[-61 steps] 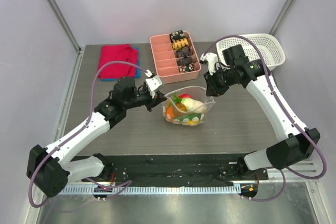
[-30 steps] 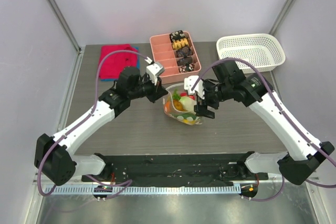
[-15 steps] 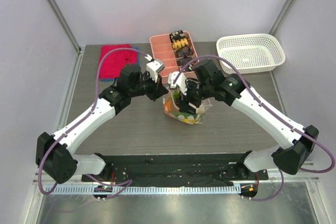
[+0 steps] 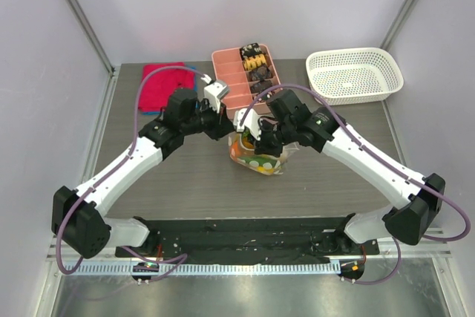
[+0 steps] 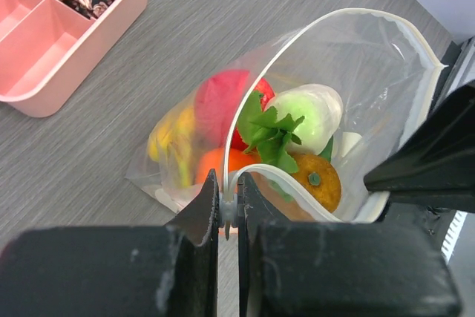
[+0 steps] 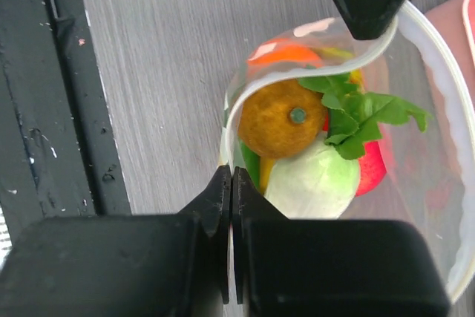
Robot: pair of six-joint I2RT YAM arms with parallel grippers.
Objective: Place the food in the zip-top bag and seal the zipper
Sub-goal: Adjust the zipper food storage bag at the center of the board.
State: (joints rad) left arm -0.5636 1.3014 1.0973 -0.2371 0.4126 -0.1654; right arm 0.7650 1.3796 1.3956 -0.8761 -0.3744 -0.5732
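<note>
Top external, zip-top bag (image 4: 261, 159): sitting mouth-up on the table (image 4: 185, 183), just in front of the pink tray (image 4: 236, 87), with both arms converging on it.
Top external, food (image 4: 256, 164): lying inside the bag, colours showing through the film.
Top external, left gripper (image 4: 228, 128): reaching the bag's left rim (jaws too small to read here).
Top external, right gripper (image 4: 257, 137): crowding the same rim from the right, very near the left one.
Left wrist, left claw: jaws pinching tight on the zipper (image 5: 356, 11) strip at the near rim, gripping nothing else.
Left wrist, mouth: gaping wide, with the orange (image 5: 315, 180), red apple (image 5: 223, 98) and green-white piece (image 5: 312, 109) sitting high inside.
Right wrist, right claw: jaws pressing flat together on the rim film at the opposite end, holding only the bag.
Right wrist, clearance: the left claw's tip is hanging just over the far rim.
Risk, seal: the strips are standing well apart, so pulling unevenly is likely leaving a gap.
Risk, blocking: the orange and leaves are probably getting caught between the strips.
Risk, slip: the thin pinches may be letting the film slide out, tipping the bag.
Risk, collision: the claws are working close enough to be bumping.
</note>
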